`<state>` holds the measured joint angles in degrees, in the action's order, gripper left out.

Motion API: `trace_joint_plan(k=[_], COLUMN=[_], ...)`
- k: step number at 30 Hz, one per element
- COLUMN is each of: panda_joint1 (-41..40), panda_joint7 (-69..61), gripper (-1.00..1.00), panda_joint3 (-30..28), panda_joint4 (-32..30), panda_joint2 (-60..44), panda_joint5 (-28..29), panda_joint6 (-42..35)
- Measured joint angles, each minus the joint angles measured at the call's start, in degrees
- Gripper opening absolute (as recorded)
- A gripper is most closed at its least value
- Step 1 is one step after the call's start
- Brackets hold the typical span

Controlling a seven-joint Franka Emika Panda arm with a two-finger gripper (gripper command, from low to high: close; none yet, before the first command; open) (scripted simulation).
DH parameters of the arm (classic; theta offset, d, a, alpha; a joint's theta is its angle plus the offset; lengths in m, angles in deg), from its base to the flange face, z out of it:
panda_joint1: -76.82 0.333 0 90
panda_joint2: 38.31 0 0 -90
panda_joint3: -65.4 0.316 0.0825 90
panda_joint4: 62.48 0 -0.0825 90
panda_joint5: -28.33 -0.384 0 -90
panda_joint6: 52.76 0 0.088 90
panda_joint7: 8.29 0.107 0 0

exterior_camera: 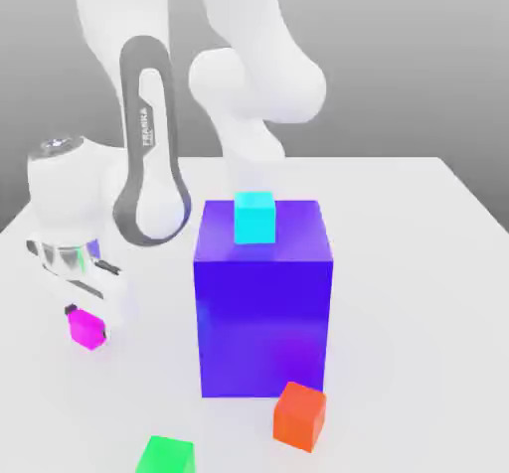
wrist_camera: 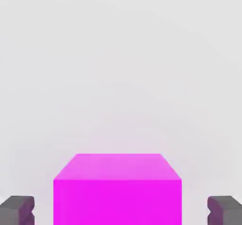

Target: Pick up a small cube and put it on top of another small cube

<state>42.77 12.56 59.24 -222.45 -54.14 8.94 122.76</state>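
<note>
Okay, so the Panda arm (exterior_camera: pixel 239 83) is reaching down on the exterior view's left, with the big dark-rimmed link (exterior_camera: pixel 149 143) hanging nearly upright and the wrist (exterior_camera: pixel 65 188) off to the outer side of it. The hand (exterior_camera: pixel 84 277) sits low with its fingers pointing down, and its body looks turned at an angle to the big block rather than square to it.

The gripper (exterior_camera: pixel 87 322) is open, basically straddling the magenta cube (exterior_camera: pixel 87 329). In the hand view there's a dark fingertip (wrist_camera: pixel 18 211) on each side of the cube with a clear gap both ways, so nothing's gripped. The cube sits pretty much centred between them, but I can't tell if its underside is touching the white table (exterior_camera: pixel 418 292).

As for the rest, the tall blue-purple block (exterior_camera: pixel 263 312) stands in the middle of the exterior view with a cyan cube (exterior_camera: pixel 254 218) on top. An orange-red cube (exterior_camera: pixel 299 416) is near the block's front, and a green cube (exterior_camera: pixel 167 456) is at the exterior view's bottom edge, partly cut off.
</note>
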Motion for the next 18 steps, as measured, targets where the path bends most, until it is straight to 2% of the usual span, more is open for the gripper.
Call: trace_joint_plan(k=[3,6,9,11,13,18], panda_joint1=[-1.3,2.4,5.7,5.6,8.3,15.0], panda_joint7=[-0.2,1.9,8.0,11.8,14.2,18.2], gripper=[-1.00,-1.00,-1.00,-1.00,-1.00,-1.00], panda_joint3=[1.4,-3.0,-8.4,-9.6,-8.6,-4.4], panda_joint4=[0.2,-0.6,-2.0,-2.9,-0.5,9.3], panda_joint2=[-0.9,2.6,8.5,12.7,13.1,9.8], panda_joint5=[-0.2,2.5,10.7,15.8,17.8,18.5], panda_joint6=[0.8,-2.0,-6.5,-9.6,-12.4,-18.9])
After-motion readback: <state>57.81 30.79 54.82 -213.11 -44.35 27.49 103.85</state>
